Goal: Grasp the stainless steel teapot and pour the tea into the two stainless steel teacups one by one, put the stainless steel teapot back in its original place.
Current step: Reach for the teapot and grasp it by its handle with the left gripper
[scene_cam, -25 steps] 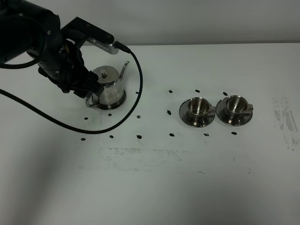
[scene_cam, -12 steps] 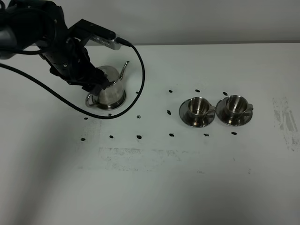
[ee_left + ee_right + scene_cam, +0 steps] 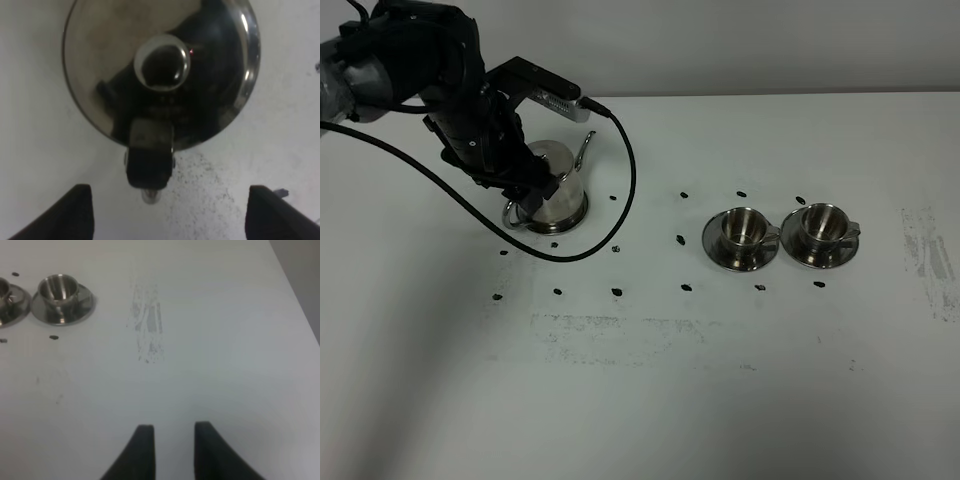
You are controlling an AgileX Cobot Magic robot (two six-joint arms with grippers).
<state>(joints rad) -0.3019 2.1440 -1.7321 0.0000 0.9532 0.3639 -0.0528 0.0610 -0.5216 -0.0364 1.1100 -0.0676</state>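
The stainless steel teapot (image 3: 563, 197) stands on its round steel base (image 3: 582, 215) at the left of the table, spout (image 3: 586, 147) pointing away. My left gripper (image 3: 536, 186) hangs directly above it. In the left wrist view I look straight down on the lid knob (image 3: 162, 67) and loop handle (image 3: 150, 162); the left gripper (image 3: 170, 220) is open wide, its fingers (image 3: 75, 215) either side of the handle, not touching. The two stainless steel teacups (image 3: 740, 229) (image 3: 820, 225) sit on saucers at centre right. My right gripper (image 3: 172, 450) is mostly shut and empty over bare table. No tea shows.
Small black marks (image 3: 617, 291) ring the teapot's base and the cups. A black cable (image 3: 620, 200) loops from the left arm around the teapot. Both cups (image 3: 60, 289) on their saucers show, one only partly, far off in the right wrist view, beside a grey smudge (image 3: 147, 325).
My left arm has swung right and further over the teapot, now covering its lid from above. Teapot and cups have not moved.
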